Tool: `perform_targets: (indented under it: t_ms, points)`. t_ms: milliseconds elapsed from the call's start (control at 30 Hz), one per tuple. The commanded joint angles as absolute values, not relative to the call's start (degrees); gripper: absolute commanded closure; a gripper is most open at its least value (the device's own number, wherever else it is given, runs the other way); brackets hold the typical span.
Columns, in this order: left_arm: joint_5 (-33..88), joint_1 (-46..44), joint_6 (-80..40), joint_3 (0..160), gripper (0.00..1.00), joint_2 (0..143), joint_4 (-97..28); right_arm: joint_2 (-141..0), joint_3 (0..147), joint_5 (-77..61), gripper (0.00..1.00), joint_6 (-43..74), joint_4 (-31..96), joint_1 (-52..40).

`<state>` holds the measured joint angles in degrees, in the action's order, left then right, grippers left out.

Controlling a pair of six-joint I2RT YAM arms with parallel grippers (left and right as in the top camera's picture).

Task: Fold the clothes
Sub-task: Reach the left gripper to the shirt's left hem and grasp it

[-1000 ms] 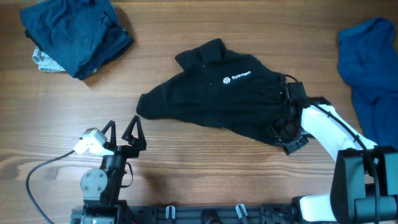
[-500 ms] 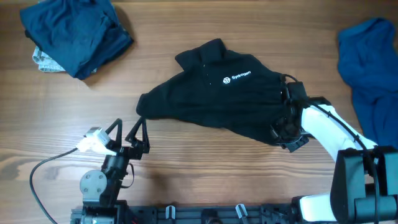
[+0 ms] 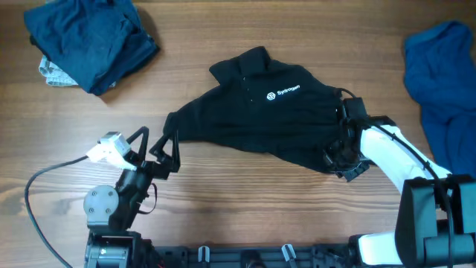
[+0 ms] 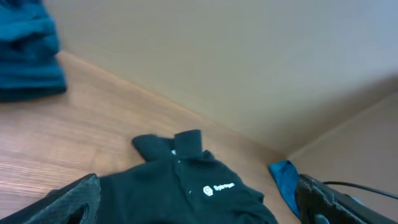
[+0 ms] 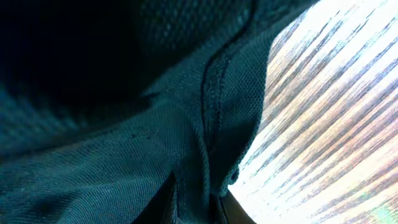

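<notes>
A black shirt (image 3: 260, 112) with a small white logo lies crumpled in the middle of the table. It also shows in the left wrist view (image 4: 186, 193). My left gripper (image 3: 158, 145) is open, its fingertips right at the shirt's left tip; in the left wrist view the shirt lies ahead of its spread fingers. My right gripper (image 3: 338, 154) is shut on the shirt's right hem. In the right wrist view the gripper (image 5: 199, 208) pinches a seam of the dark fabric (image 5: 124, 137).
A dark navy pile (image 3: 89, 41) lies at the back left over a pale cloth (image 3: 53, 72). A royal blue garment (image 3: 442, 82) lies at the right edge. Bare wood (image 3: 245, 201) runs along the front.
My left gripper has moved forward and right a little. The right gripper and the shirt have not moved.
</notes>
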<state>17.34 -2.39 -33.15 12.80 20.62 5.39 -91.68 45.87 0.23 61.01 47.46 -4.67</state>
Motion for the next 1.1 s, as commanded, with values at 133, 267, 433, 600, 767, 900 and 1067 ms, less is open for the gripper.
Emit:
perform_targets:
  t_ms: [133,267,433,600,767,900,1067]
  points:
    - [22.39,-2.13,-30.87,19.09,0.00,29.32,4.34,-92.55,45.28,-2.63,0.82,59.99,45.06,-4.43]
    - [22.00,-2.11,-31.70,28.27,0.00,45.67,-4.84,-92.55,45.28,-2.68,0.83,59.77,44.84,-4.43]
    - [18.96,-2.07,-33.80,37.50,0.00,64.40,-10.24,-92.55,45.30,-3.07,0.82,58.22,45.25,-4.43]
    - [16.67,-2.04,-37.21,38.81,0.00,75.83,-11.31,-92.55,45.30,-3.09,0.82,57.36,45.17,-4.43]
    - [11.33,-2.07,-40.07,38.81,0.01,81.62,-12.40,-92.55,45.30,-3.07,0.82,57.08,44.77,-4.43]
    - [9.45,-2.07,-40.80,39.03,0.02,82.96,-12.53,-92.55,45.30,-3.53,0.82,57.06,44.23,-4.43]
    - [6.92,-2.07,-40.80,39.97,0.03,85.36,-15.64,-92.55,45.30,-4.16,0.82,57.06,44.12,-4.43]
